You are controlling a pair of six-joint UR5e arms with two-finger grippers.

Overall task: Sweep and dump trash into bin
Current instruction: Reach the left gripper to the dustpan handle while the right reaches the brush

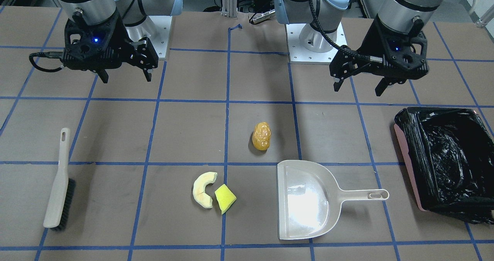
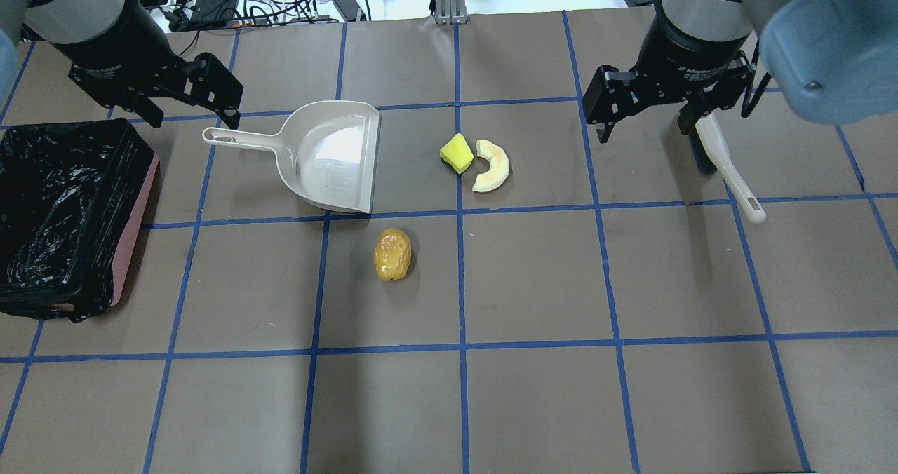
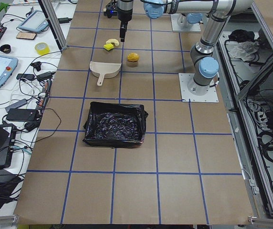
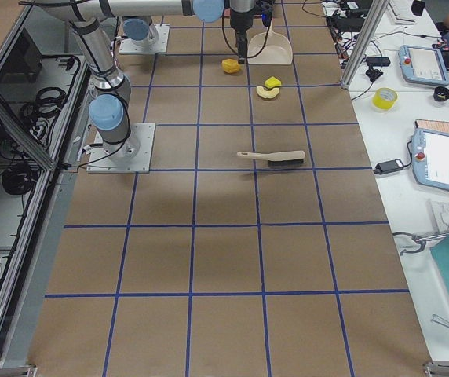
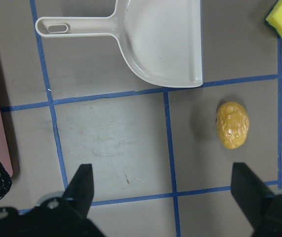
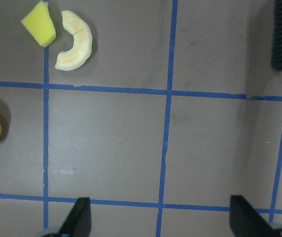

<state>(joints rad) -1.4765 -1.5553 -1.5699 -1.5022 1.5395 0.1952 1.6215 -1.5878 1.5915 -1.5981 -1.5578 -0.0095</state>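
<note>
The trash lies mid-table: a glossy orange-brown lump, a pale yellow crescent slice and, close beside it, a yellow-green wedge. The pink bin with its black bag stands at the robot's far left. My left gripper hangs open and empty above the table between the bin and the dustpan's handle. My right gripper hangs open and empty above the table beside the brush. The left wrist view shows the lump; the right wrist view shows the crescent and the wedge.
A beige dustpan lies flat, its mouth toward the trash and its handle toward the bin. A beige hand brush with black bristles lies on the robot's right. Blue tape lines grid the brown table.
</note>
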